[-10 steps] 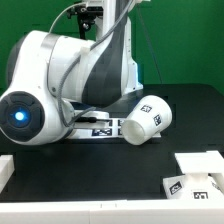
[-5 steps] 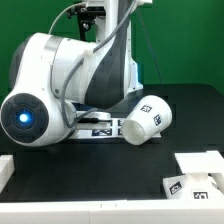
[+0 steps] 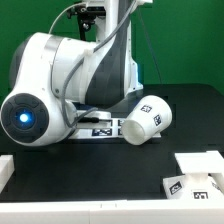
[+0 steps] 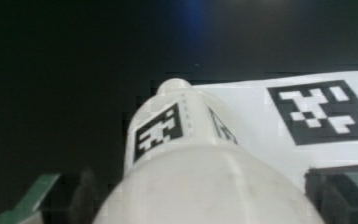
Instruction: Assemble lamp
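The white bulb fills the wrist view, its tagged neck pointing away over the black table. My gripper is shut on the bulb's round body, with one dark finger on each side. In the exterior view the gripper and bulb are hidden behind the arm. The cone shade lies on its side in the middle of the table, open end toward the exterior view's left. The low square base sits at the front on the exterior view's right.
The marker board lies flat beside the shade and also shows in the wrist view next to the bulb's neck. The big white arm fills the exterior view's left. A white block sits at the front left edge.
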You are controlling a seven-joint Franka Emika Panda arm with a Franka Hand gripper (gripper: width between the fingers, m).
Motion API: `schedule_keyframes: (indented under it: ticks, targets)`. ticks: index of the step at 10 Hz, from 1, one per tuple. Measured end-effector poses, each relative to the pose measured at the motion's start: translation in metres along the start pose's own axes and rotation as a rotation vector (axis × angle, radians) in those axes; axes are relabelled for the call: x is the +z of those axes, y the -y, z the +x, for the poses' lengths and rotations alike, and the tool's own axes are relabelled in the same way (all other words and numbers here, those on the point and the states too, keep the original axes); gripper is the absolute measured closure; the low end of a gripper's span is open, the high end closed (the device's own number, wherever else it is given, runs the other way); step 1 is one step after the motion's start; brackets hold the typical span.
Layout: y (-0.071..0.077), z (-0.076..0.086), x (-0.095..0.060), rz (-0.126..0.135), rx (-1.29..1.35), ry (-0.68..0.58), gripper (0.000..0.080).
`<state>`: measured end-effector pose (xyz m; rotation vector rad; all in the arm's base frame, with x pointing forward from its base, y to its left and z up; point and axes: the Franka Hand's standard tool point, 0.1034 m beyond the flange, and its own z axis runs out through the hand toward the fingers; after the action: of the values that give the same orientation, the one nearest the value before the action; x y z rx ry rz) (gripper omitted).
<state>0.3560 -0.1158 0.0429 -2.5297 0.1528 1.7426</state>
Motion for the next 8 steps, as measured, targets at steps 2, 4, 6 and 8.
schedule_keyframes:
  ticks: [2, 4, 6, 8]
  targets:
    - [0.016, -0.036, -0.038, 0.062, -0.027, -0.054, 0.0229]
    - [0.023, -0.060, -0.066, 0.044, -0.052, -0.123, 0.0229]
    - [0.024, -0.050, -0.070, 0.021, -0.060, -0.196, 0.0228]
    - [0.023, -0.049, -0.076, 0.014, -0.069, -0.350, 0.0228]
